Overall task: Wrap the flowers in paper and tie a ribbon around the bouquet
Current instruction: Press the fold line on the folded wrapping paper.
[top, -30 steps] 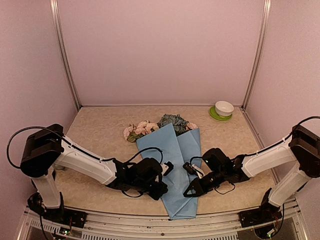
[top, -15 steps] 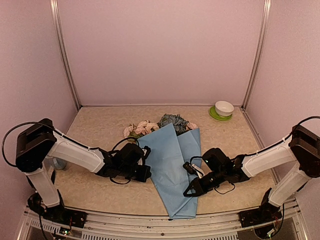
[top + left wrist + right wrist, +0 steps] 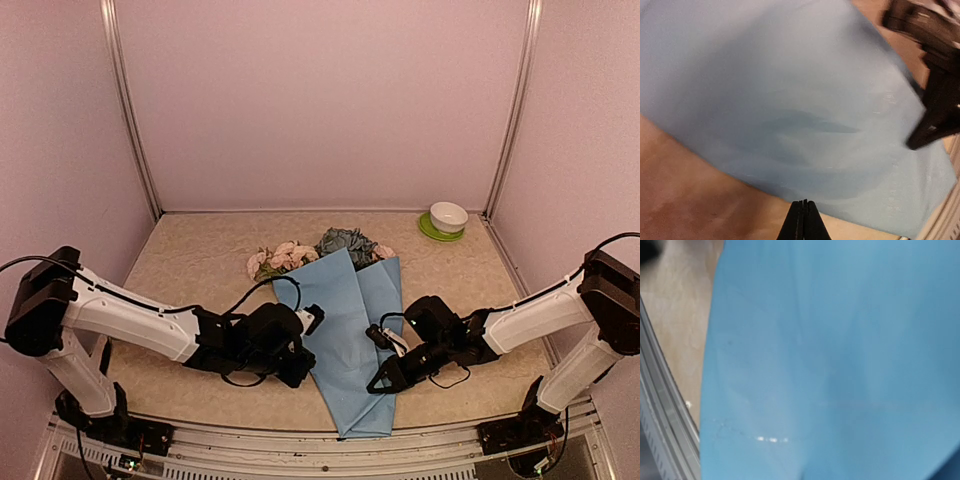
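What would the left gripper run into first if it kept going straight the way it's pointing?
Most likely the large light blue wrapping paper sheet: the shut left gripper points at its near edge, though its height is unclear.

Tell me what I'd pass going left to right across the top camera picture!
left claw → blue paper → right claw → white bowl on its green saucer, far back.

Left arm [image 3: 130, 318] and right arm [image 3: 530, 315]: white shells, black joints — thin black cables [image 3: 615, 238] looping alongside.
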`<state>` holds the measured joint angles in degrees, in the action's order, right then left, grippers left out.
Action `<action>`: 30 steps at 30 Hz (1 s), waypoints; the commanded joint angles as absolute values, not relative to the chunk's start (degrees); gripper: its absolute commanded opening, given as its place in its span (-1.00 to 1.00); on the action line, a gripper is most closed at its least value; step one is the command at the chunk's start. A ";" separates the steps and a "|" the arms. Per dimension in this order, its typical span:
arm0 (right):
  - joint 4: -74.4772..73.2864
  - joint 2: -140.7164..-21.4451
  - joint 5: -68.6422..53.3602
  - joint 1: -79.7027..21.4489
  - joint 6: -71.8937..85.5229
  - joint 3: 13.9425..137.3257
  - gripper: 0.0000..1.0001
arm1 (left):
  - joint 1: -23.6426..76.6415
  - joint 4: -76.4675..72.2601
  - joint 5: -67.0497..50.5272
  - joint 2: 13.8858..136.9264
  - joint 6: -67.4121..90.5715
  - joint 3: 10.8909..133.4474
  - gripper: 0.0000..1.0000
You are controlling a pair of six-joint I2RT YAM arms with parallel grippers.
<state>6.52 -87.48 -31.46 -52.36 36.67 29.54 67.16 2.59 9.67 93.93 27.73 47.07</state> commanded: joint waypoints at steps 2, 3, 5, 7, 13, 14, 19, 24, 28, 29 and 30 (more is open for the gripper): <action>3.87 -88.70 -30.94 -52.22 35.59 30.66 -1.00 | 73.34 -2.59 -6.29 97.48 16.90 49.12 -0.96; 3.93 -88.78 -30.94 -52.22 35.66 30.72 -1.00 | 74.87 -2.24 -8.34 98.67 15.30 49.89 -0.96; 4.10 -89.03 -31.17 -52.26 35.67 30.76 -1.00 | 77.77 -0.26 -10.07 101.18 12.26 53.22 -0.96; 4.24 -89.31 -31.33 -52.24 35.64 30.82 -1.00 | 80.15 1.34 -10.00 104.37 9.89 55.79 -0.96; 4.19 -88.99 -31.46 -52.24 35.92 30.81 -1.00 | 77.22 -0.27 -10.24 106.38 12.19 54.44 -0.98; 4.29 -88.81 -31.46 -52.21 35.97 30.79 -1.00 | 76.36 -0.88 -10.91 105.90 12.81 53.29 -0.98; 3.31 -88.83 -31.19 -52.23 35.47 31.06 -1.00 | 74.43 -1.77 -9.54 103.27 14.75 47.91 -0.97; 3.30 -88.85 -31.21 -52.24 35.44 30.58 -1.00 | 71.29 -4.60 -7.84 102.35 17.06 44.62 -0.97; 3.03 -88.88 -31.18 -52.24 35.33 30.82 -1.00 | 68.47 -4.87 -4.08 102.07 19.19 43.33 -0.97; 3.08 -88.76 -31.20 -52.23 35.41 30.85 -1.00 | 67.47 -4.82 -3.02 101.92 20.10 43.07 -0.97; 3.05 -88.69 -31.16 -52.22 35.42 30.88 -1.00 | 66.55 -4.82 -2.39 101.73 20.72 42.80 -0.97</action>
<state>5.74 -88.29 -32.05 -52.38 35.97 30.48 70.35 -7.40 -9.43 101.86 17.54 45.21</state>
